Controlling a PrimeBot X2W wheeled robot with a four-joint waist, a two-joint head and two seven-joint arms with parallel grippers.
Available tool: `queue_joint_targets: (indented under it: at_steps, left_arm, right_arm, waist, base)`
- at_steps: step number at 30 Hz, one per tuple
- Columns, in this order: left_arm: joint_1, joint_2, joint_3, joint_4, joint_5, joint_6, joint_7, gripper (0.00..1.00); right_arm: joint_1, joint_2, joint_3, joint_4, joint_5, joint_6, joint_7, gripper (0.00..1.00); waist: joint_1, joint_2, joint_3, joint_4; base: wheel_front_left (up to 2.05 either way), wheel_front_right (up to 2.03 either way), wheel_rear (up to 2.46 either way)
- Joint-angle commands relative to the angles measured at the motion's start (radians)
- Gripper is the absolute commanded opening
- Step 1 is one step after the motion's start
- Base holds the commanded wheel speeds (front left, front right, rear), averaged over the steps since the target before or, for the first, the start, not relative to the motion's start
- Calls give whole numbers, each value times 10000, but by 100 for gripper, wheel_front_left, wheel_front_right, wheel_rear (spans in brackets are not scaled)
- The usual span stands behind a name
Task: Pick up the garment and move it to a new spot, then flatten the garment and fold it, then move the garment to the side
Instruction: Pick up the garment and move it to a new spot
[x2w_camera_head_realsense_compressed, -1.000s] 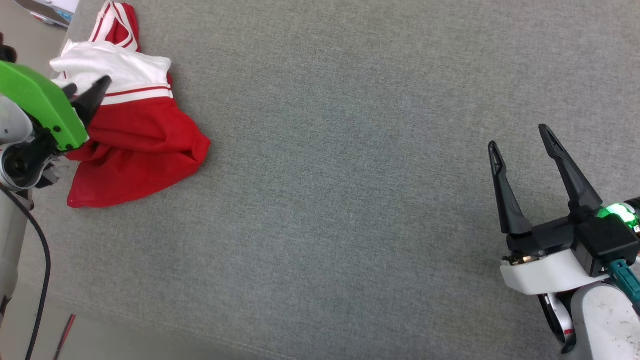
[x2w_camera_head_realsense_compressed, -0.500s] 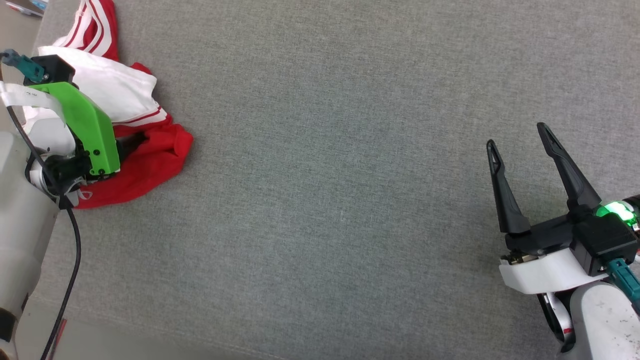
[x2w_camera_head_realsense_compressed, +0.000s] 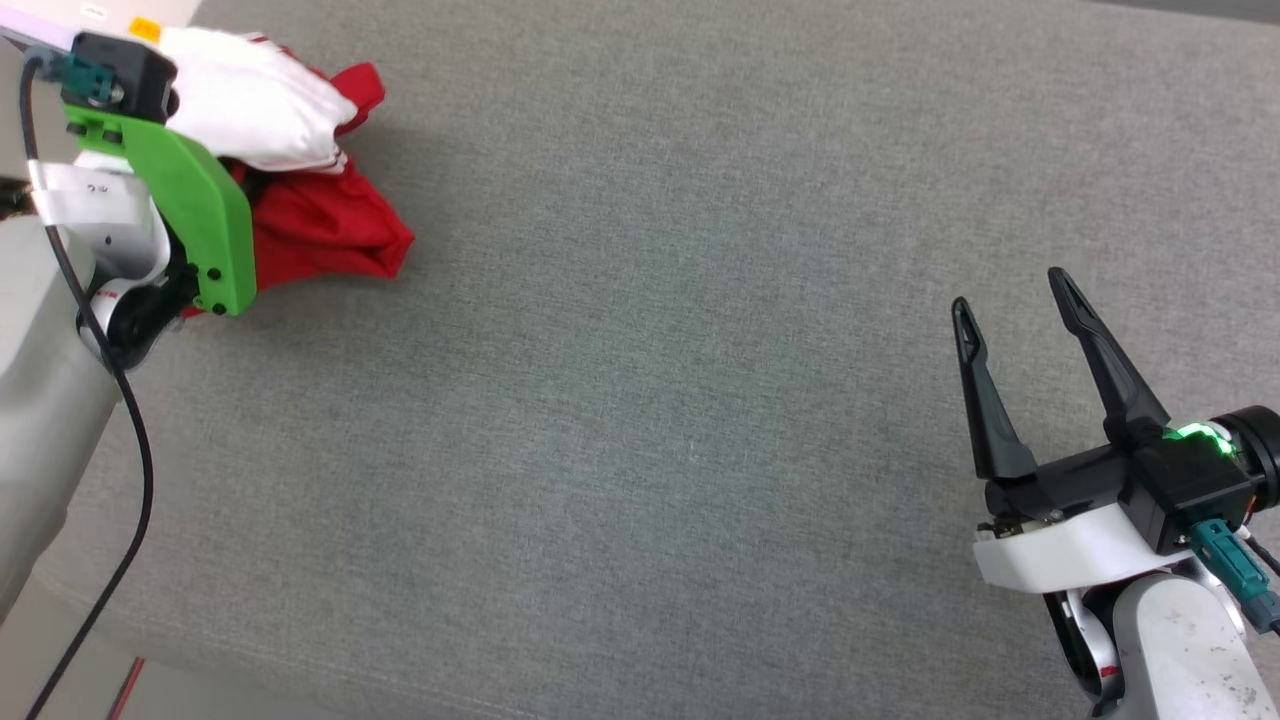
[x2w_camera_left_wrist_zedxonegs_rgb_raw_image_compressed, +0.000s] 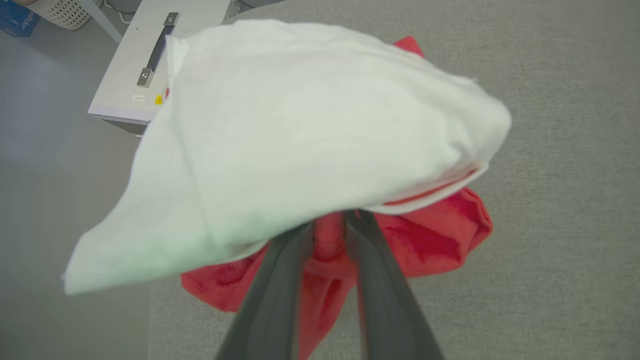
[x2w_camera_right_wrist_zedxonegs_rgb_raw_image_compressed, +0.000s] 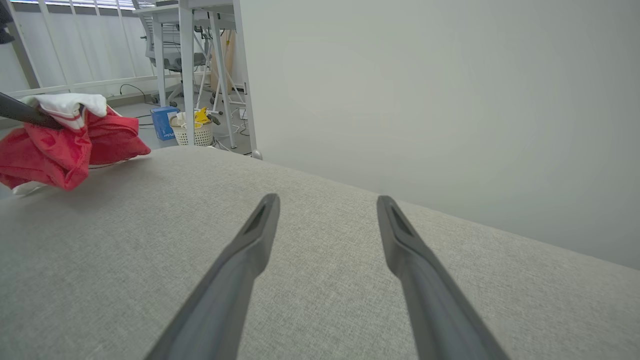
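Right now, along my left gripper (x2w_camera_left_wrist_zedxonegs_rgb_raw_image_compressed: 330, 227), the two dark fingers (x2w_camera_left_wrist_zedxonegs_rgb_raw_image_compressed: 280, 280) stand narrow with a roll of red cloth pinched between them. The garment (x2w_camera_left_wrist_zedxonegs_rgb_raw_image_compressed: 310, 125) hangs bunched from that pinch, its white sleeve flopped over my fingertips, because I have it by a fold in its middle rather than by an edge. Below lies the grey cloth-covered table (x2w_camera_left_wrist_zedxonegs_rgb_raw_image_compressed: 550, 260).

From the head view, the garment (x2w_camera_head_realsense_compressed: 320, 220) is at the table's (x2w_camera_head_realsense_compressed: 650, 400) far left corner, half hidden behind the green mount (x2w_camera_head_realsense_compressed: 200, 220) on my left wrist. My right gripper (x2w_camera_head_realsense_compressed: 1010, 295) waits at the lower right, spread wide with nothing between its fingers, well apart from the shirt. I judge it is held back so the middle is free for setting the shirt down.

Along my right gripper (x2w_camera_right_wrist_zedxonegs_rgb_raw_image_compressed: 325, 200), the wide fingers point over the table, and the garment (x2w_camera_right_wrist_zedxonegs_rgb_raw_image_compressed: 65, 145) droops as a red lump at the far left. Whether its lowest folds touch the table I cannot tell.
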Motion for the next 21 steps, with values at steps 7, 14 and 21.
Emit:
queue_joint_targets:
  at_steps: [7, 14, 21]
  left_arm:
    - [-897, 70, -844, -919, 661, -29, -685, 0]
    - [-1446, -201, -1620, -1830, 999, -29, -755, 0]
    - [-1921, -929, -2316, -2602, 1191, -29, -664, 0]
  right_arm:
    - [205, 270, 16, 120, 270, -9, -46, 100]
    - [376, 448, -26, 161, 396, -9, -46, 100]
    - [393, 503, -120, 118, 643, -9, -46, 100]
  waist:
    - [0, 0, -777, -334]
    - [0, 0, -1057, -1191]
    - [0, 0, -916, -2185]
  base:
    - [0, 0, 0]
    - [0, 0, 0]
    - [0, 0, 0]
